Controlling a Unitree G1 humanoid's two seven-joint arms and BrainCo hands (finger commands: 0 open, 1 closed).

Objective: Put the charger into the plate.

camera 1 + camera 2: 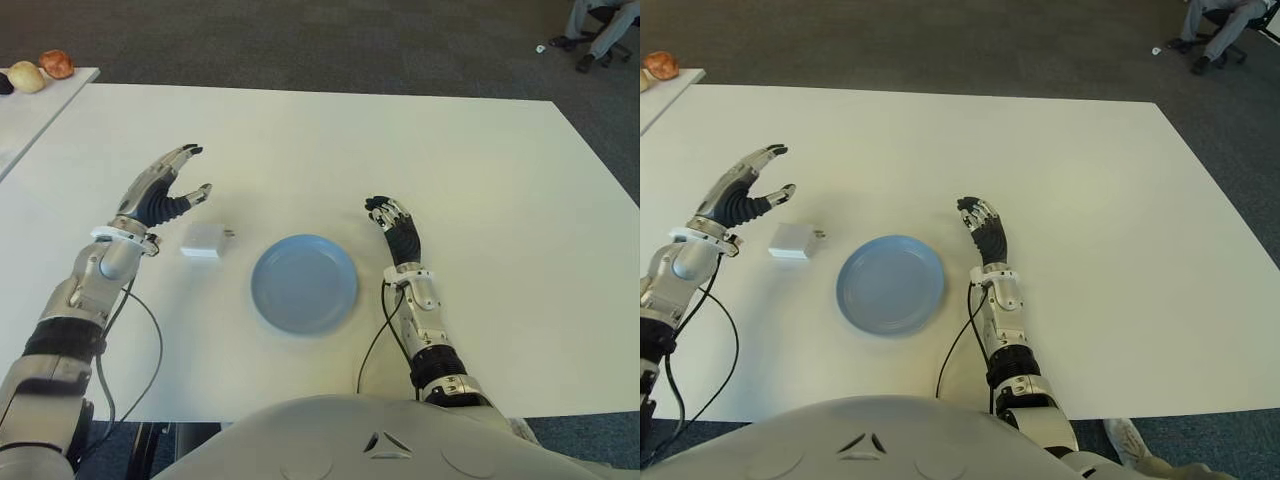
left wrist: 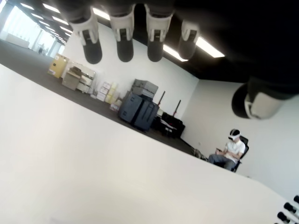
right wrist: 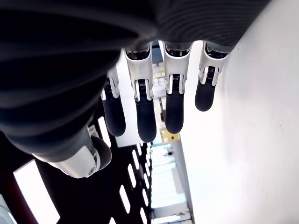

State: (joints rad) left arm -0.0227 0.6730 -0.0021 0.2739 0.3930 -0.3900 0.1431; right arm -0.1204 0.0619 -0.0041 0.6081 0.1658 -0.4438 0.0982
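A white charger (image 1: 203, 240) lies on the white table (image 1: 480, 180), just left of a light blue plate (image 1: 304, 284). The plate holds nothing. My left hand (image 1: 170, 187) is raised over the table a little to the left of and beyond the charger, fingers spread, holding nothing. In the left wrist view its fingertips (image 2: 124, 45) hang apart above bare table. My right hand (image 1: 392, 218) shows to the right of the plate, fingers partly curled, with nothing in it.
A second white table (image 1: 40, 110) stands at the far left with small round objects (image 1: 42, 70) on it. A seated person (image 1: 1220, 25) is at the far right on the dark carpet. Cables (image 1: 140, 330) trail from both forearms.
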